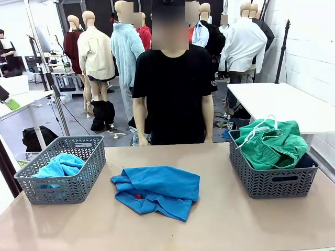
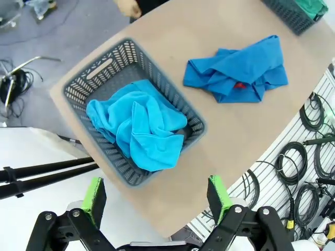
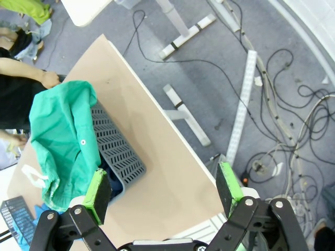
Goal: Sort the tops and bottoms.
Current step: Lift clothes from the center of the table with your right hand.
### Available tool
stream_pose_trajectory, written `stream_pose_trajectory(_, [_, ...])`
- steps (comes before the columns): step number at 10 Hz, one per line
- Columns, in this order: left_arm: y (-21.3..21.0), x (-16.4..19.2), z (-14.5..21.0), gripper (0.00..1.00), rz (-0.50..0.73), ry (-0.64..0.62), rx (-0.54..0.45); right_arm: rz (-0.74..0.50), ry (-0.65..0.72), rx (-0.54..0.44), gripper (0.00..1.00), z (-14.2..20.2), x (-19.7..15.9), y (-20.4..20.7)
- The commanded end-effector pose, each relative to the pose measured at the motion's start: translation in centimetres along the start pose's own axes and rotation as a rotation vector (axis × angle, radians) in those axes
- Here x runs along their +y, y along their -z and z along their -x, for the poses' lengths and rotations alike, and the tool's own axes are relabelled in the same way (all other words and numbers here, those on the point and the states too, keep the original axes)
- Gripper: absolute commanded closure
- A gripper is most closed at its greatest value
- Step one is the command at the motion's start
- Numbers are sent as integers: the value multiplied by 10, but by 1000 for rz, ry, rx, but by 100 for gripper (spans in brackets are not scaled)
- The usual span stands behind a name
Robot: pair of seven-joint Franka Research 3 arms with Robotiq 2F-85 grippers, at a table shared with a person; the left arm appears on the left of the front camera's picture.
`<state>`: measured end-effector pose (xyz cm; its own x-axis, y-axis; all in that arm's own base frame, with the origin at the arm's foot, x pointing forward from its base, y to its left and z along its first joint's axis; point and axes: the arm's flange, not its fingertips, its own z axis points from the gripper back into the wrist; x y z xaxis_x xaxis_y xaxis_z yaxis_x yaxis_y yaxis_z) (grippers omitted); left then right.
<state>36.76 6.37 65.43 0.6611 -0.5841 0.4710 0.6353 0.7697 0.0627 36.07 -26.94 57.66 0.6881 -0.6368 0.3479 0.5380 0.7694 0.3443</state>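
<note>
A light turquoise top (image 1: 60,166) (image 2: 141,126) lies crumpled in the left grey basket (image 1: 84,183) (image 2: 112,65). A medium blue top (image 1: 157,191) (image 2: 238,70) with a small red mark lies bunched on the table's middle. The bright green bottom (image 1: 272,144) (image 3: 63,136) with a white drawstring is heaped in the right grey basket (image 1: 272,183) (image 3: 118,149), over a dark navy bottom (image 1: 306,161). High above the left basket, my left gripper (image 2: 157,196) is open and holds nothing. My right gripper (image 3: 163,189) is open above the table's right end, beside the right basket.
A person in a black shirt (image 1: 175,94) stands at the table's far edge, arms down. A white table (image 1: 282,104) stands behind on the right. Cables (image 3: 272,73) lie on the floor past the table's right end. Bare tabletop (image 1: 220,219) surrounds the blue top.
</note>
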Motion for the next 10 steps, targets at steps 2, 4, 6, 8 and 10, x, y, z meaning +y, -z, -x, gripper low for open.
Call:
stream_pose_trajectory(2, [4,0,-1,0,-4,-3,15,13,-14,6,0,1,-1,0])
stream_pose_trajectory(4, [4,0,-1,0,-4,-3,15,13,-14,6,0,1,-1,0])
stream_pose_trajectory(6, [-22,29,15,0,-61,-48,-54,0,0,0,0,0,0,0])
stream_pose_trajectory(8, [-71,75,45,0,-291,-118,-123,-51,-41,-136,0,-1,15,-36])
stream_pose_trajectory(10, [-90,98,61,0,-345,-180,-153,-67,-337,-267,0,-11,119,-81])
